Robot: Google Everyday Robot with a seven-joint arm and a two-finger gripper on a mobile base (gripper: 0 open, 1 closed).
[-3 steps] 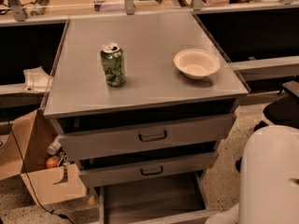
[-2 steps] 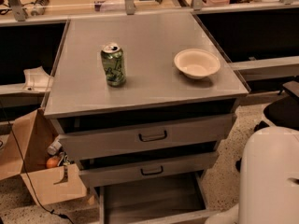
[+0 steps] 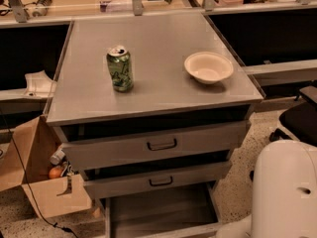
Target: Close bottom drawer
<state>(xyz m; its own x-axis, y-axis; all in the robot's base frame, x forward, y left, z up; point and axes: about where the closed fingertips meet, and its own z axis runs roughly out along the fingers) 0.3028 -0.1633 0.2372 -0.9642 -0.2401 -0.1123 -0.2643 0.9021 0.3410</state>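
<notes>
flat grey bottom drawer (image 3: 161,209), gripper unseen

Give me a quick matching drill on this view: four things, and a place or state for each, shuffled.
1 can
2 bowl
3 bottom drawer
4 cardboard box

A pulled open
B on the floor, left of the cabinet
C cabinet top, right side
D cabinet top, left of centre

Pairs: 1-D, 2-C, 3-A, 4-B. The pincer is out of view.
</notes>
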